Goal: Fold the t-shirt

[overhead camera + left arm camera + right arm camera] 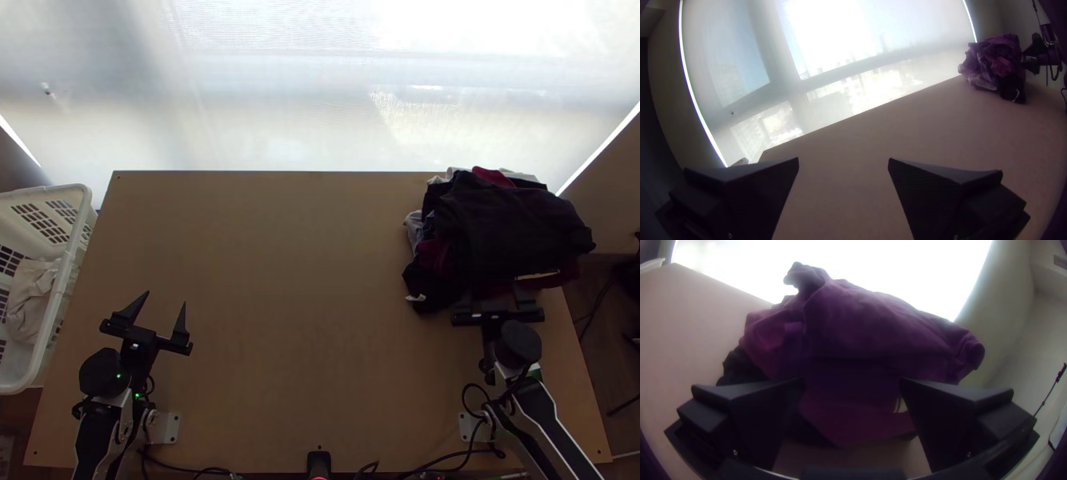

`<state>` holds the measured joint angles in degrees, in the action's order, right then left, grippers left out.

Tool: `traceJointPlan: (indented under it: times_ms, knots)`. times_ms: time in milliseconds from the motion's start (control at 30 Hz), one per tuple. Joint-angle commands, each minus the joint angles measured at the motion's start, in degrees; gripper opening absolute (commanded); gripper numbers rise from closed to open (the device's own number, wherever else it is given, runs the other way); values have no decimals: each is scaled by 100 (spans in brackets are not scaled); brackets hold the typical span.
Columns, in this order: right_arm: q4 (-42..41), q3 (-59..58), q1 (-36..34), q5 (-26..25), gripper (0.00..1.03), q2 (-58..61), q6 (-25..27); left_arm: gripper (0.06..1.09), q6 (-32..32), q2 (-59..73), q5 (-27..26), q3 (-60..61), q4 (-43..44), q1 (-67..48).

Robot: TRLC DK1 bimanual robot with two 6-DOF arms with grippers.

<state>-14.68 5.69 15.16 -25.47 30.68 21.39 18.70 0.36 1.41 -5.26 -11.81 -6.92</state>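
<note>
A bunched pile of clothes (512,228), dark with some red and white pieces, lies at the table's back right; which piece is the t-shirt I cannot tell. My right gripper (498,300) stands open at the pile's near edge. In the right wrist view the heap (853,329) rises beyond the right gripper (852,382), whose fingers are wide apart. Over the table's left part my left gripper (164,308) is open with nothing between its fingers. The left wrist view has the left gripper (843,161) far from the clothes (993,62).
The light wooden table (304,280) stretches between the arms. A white laundry basket (84,208) with a pale cloth (34,296) inside stands at the table's left edge. Cables (448,462) run along the near edge, beside a small black device (318,462).
</note>
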Motion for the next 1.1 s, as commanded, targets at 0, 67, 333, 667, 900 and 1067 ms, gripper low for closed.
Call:
traceJointPlan:
  times_ms: [0, 67, 333, 667, 900, 1067]
  knots:
    - [1582, -24, 207, 43, 98, -1143, 50, 104, 2, -36, -62, 95, -67, -38]
    - [2224, -33, 216, 192, 98, -2092, 50, 104, 2, -36, -106, 95, -67, -55]
    - [2681, -42, -707, 1695, 98, -2742, 111, 104, 29, -36, -132, 95, -75, -47]
    - [2663, -42, -1024, 1712, 98, -3068, 103, 104, 29, -36, -132, 95, -75, -38]
    - [2663, -42, -1015, 1721, 98, -3068, 103, 104, 29, -36, -132, 95, -75, -3]
    - [2663, -42, -1015, 1721, 98, -3068, 103, 104, 29, -36, -132, 95, -75, -3]
